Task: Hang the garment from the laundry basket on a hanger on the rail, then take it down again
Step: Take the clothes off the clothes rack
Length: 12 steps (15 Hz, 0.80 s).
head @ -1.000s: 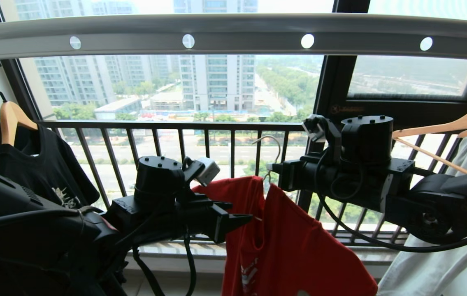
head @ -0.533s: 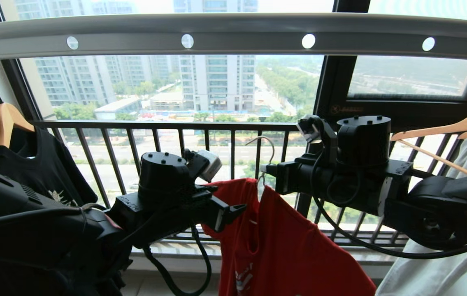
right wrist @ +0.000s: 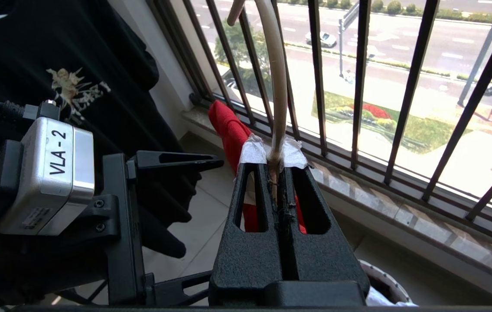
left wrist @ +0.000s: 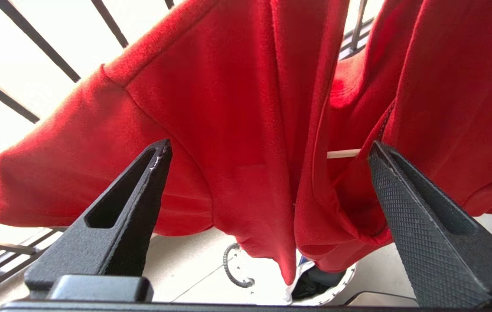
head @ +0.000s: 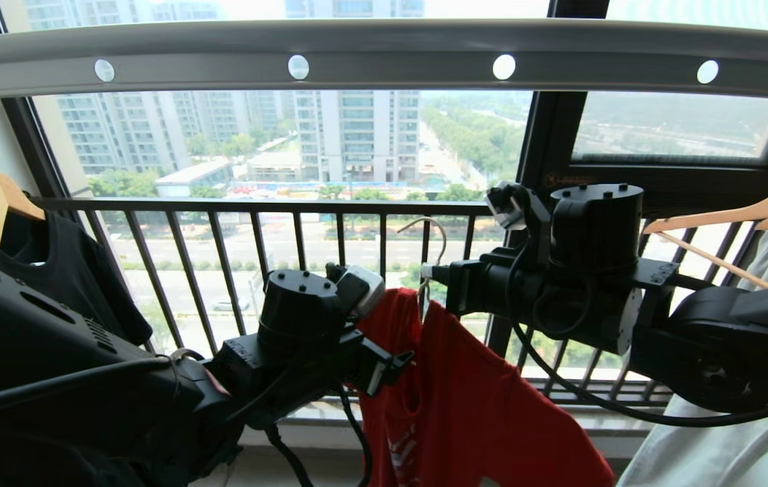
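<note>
Balcony: laundry basket [right wrist: 380,281] rim visible, contents unclear.

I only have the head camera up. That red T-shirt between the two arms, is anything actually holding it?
Observer: Yes. The right wrist view shows the right gripper shut on the twisted neck of the white wire hanger that carries the red T-shirt.
Operator: And the left one?
Observer: The left gripper is wide open; its fingers stand either side of the hanging cloth, gripping nothing.
Operator: Is the basket nearby?
Observer: Its woven rim shows on the floor below the right gripper.
</note>
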Motion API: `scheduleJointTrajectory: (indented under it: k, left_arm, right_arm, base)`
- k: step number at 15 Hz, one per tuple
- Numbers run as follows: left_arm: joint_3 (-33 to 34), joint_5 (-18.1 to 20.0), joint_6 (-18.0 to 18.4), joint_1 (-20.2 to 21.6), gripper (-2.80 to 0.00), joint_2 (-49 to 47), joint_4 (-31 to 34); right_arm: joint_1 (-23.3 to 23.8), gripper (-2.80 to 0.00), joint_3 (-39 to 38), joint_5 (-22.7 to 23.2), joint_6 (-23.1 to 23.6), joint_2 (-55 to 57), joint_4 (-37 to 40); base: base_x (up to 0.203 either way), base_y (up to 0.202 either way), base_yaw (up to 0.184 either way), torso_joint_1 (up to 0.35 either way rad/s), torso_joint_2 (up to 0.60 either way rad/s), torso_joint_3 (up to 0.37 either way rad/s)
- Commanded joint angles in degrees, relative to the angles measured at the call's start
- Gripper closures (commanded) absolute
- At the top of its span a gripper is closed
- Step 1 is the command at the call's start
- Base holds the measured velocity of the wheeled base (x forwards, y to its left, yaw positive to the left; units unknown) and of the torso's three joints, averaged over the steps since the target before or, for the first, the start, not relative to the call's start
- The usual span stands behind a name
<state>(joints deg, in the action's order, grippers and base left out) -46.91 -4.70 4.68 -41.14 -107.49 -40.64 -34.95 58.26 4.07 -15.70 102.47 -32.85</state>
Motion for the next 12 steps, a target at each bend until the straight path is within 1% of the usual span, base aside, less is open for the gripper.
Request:
scheduleJointTrajectory:
  k: [1,3,4,5,7,8,9,12]
  left_arm:
    - [-0.25,-1.79,0.13,-0.27,-2.8,-0.79,-0.32]
    - [-0.64,-4.04,1.34,-0.19,-2.8,-1.26,-0.65]
    - [-0.62,-5.36,2.16,-0.17,-2.8,-2.3,-2.81]
    - [-0.58,-6.77,2.97,-0.12,-2.8,-3.88,-5.94]
    - [-0.29,-10.22,6.48,-0.02,-2.8,-7.46,-13.91]
    - [0.12,-11.08,7.72,0.0,-2.8,-8.36,-17.8]
    - [0.69,-11.42,8.39,0.0,-2.8,-8.07,-19.48]
    - [0.71,-11.59,8.56,0.21,-2.8,-7.5,-19.95]
  right_arm:
    - [-0.29,0.0,0.17,-0.36,-0.05,-0.08,-0.25]
    - [-0.29,0.0,0.27,-0.82,-0.03,-0.17,-0.28]
    - [-0.29,0.0,0.27,-0.82,-0.03,-0.17,-0.28]
    - [-0.29,0.0,0.28,-0.82,-0.03,-0.24,-0.28]
    - [-0.29,0.0,0.27,-0.89,-0.03,-0.61,-0.28]
    - [-0.29,0.0,0.36,-0.9,-0.03,-0.61,-0.28]
    - [-0.23,0.0,0.46,-0.99,-0.03,-0.45,-0.28]
    - [-0.12,0.0,0.98,-0.99,-0.03,-0.49,-0.28]
  base:
    - [0.0,0.0,0.0,0.0,0.0,0.0]
    - [0.0,0.0,0.0,0.0,0.0,0.0]
    - [0.0,0.0,0.0,0.0,0.0,0.0]
    - [0.0,0.0,0.0,0.0,0.0,0.0]
    - [0.0,0.0,0.0,0.0,0.0,0.0]
    - [0.0,0.0,0.0,0.0,0.0,0.0]
    - [0.0,0.0,0.0,0.0,0.0,0.0]
    - [0.0,0.0,0.0,0.0,0.0,0.0]
